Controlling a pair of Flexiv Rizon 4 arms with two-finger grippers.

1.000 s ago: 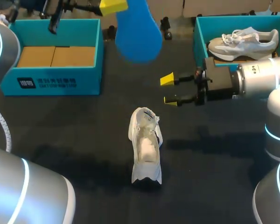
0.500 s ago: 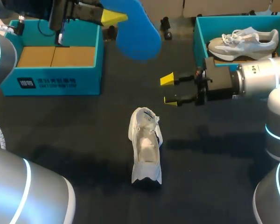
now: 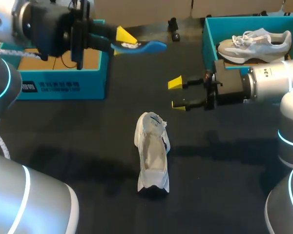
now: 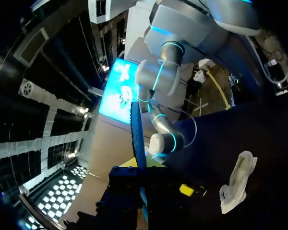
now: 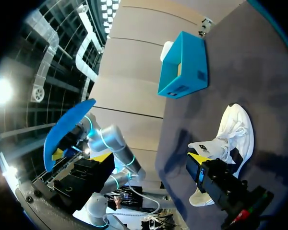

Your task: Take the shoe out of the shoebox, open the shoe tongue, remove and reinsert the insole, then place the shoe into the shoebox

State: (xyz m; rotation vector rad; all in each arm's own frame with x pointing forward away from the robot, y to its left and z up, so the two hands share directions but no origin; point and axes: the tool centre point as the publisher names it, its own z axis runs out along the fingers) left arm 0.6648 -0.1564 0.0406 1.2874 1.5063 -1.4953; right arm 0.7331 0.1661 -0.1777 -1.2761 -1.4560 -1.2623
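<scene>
**Insole out, waiting to go back in**

Lower centre, the white shoe (image 3: 151,156) stands on the dark table (image 3: 88,146), its mouth open upward. Right of centre, the right gripper (image 3: 177,93) hangs with fingers spread and nothing between them. At upper left, the left gripper (image 3: 121,43) pinches the blue insole (image 3: 144,46), well apart from the shoe. Next, I judge, the insole must come down and slide toe-first into the opening. Farthest back, the left shoebox (image 3: 63,87) shows only a brown card floor, and the right shoebox (image 3: 208,39) holds a grey shoe (image 3: 254,43).
</scene>
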